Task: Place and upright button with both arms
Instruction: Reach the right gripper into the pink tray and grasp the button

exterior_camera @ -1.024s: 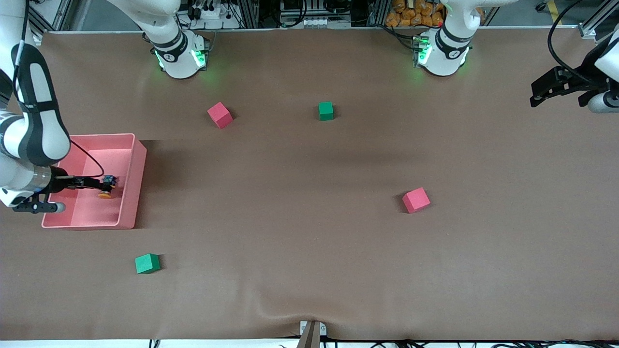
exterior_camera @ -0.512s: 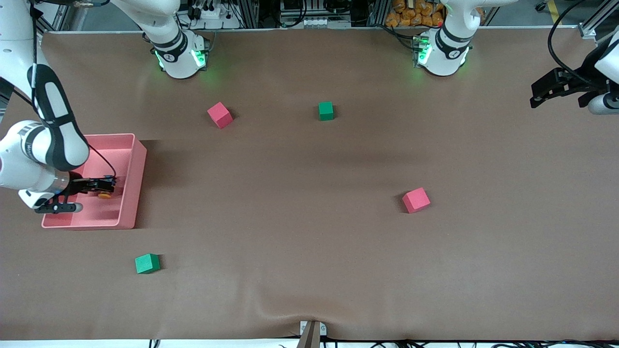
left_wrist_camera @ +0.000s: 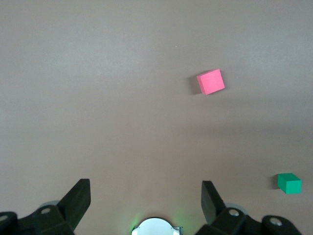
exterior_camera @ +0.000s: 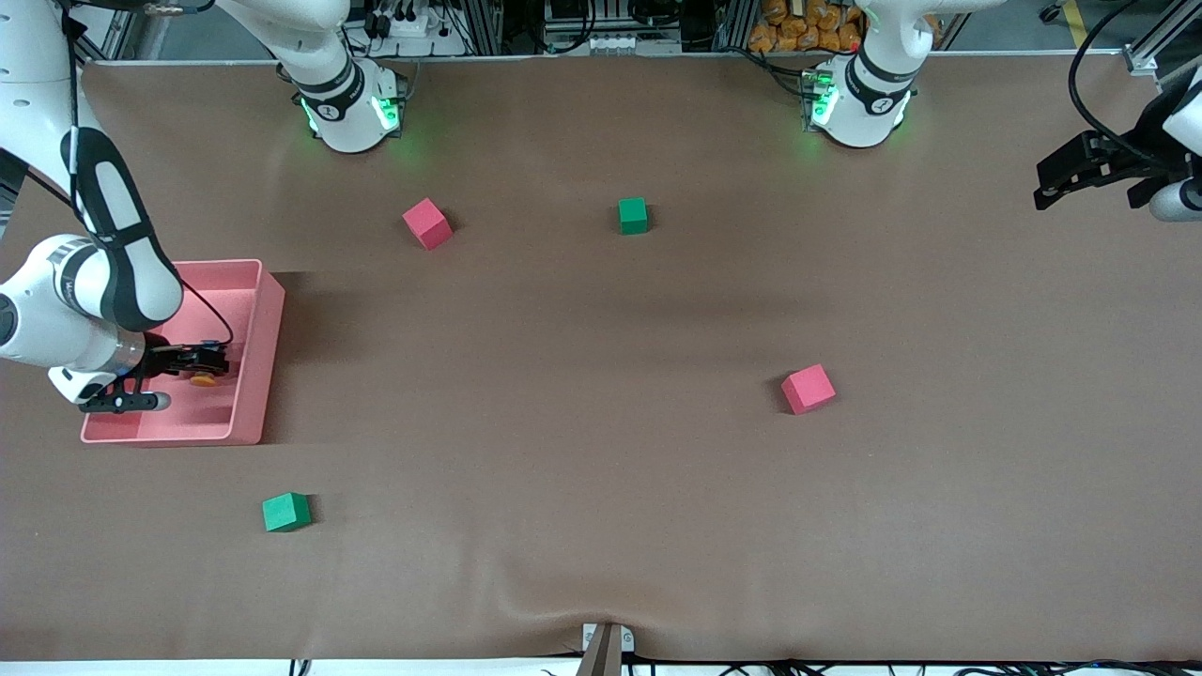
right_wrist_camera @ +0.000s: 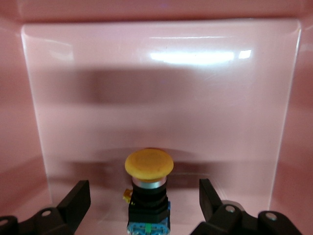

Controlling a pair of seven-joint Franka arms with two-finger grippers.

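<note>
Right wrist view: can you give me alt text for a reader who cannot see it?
The button, orange cap on a black body, lies on the floor of a pink bin, between the open fingers of the right gripper. The fingers stand clear of it on both sides, not yet closed.

Two white jointed arms: the right arm (exterior_camera: 89, 291) carries a black band along its rounded link and a thin black cable; the left arm (exterior_camera: 1174, 141) trails a looping black cable. Round white bases (exterior_camera: 349, 108) glow green. The left gripper (left_wrist_camera: 145, 205) and right gripper (right_wrist_camera: 145, 208) have black wedge-shaped fingers with silver screws.
</note>
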